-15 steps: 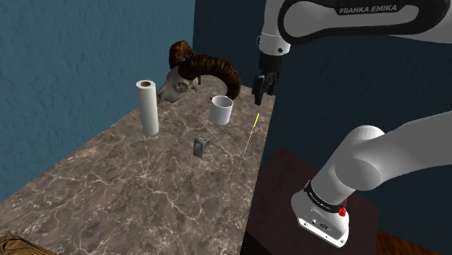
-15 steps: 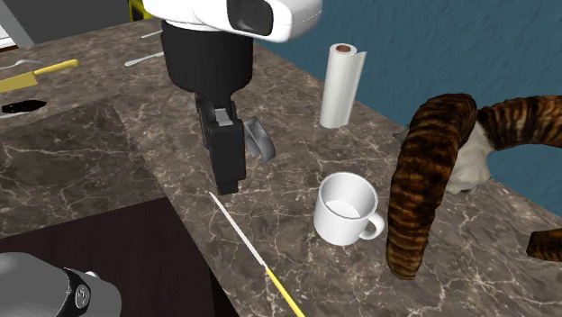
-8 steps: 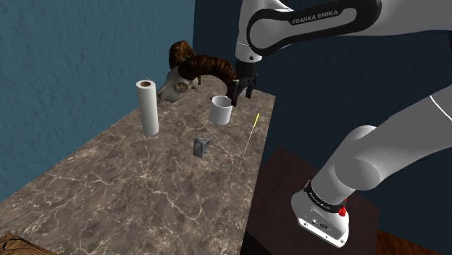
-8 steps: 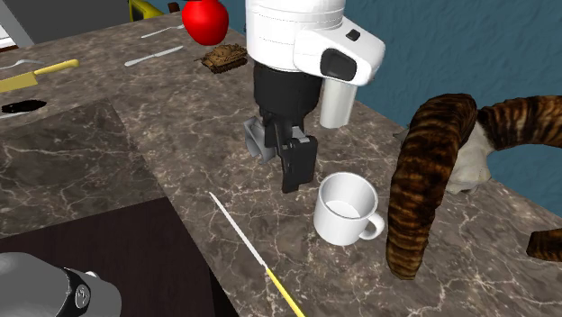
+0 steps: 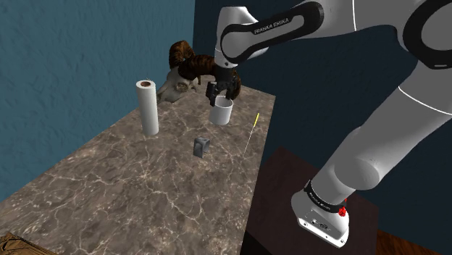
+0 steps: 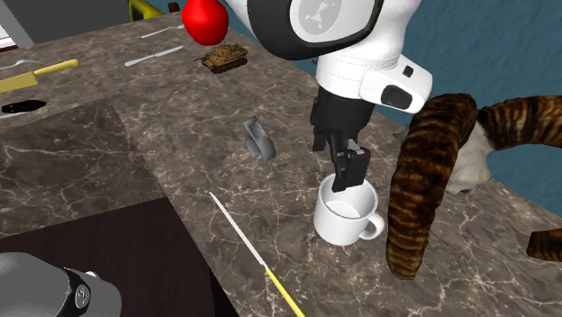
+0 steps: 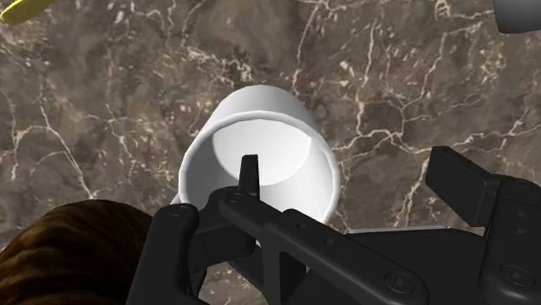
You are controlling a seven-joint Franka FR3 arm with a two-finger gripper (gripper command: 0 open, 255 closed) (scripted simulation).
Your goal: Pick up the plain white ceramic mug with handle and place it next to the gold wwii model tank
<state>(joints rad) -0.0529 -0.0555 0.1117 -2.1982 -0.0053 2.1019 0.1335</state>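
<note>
With the gripper (image 5: 221,94) sitting right on top of the white mug (image 5: 222,111) in the shoulder view, upper centre of frame, finger spacing is hard to read there. The wrist view settles it: fingers (image 7: 250,178) are apart, one tip over the mug's open mouth, the other outside its wall, rim between them, nothing clamped. I can't tell whether they touch the mug. The mug stands upright on the marble counter (image 5: 130,188), near the counter's far corner. In the second exterior view the mug is at lower centre-right, its handle (image 6: 374,229) pointing toward the striped brown horn (image 6: 430,171) just beside it at right; the handle is not visible in the shoulder view. That view also picks up the tank (image 6: 224,57), gold-brown, upper left of frame, well apart from the mug, with a red ball (image 6: 204,20) near it at the top edge. A small grey object (image 6: 258,140) lies between the tank and the mug. The shoulder view gives the paper towel roll (image 5: 148,107) upright, left of centre, and the ram skull (image 5: 176,85) behind the mug. A thin white-and-yellow stick (image 5: 251,130) lies along the counter edge. Readable text: "FRANKA EMIKA" on the arm (image 5: 279,25), top of the shoulder view.
</note>
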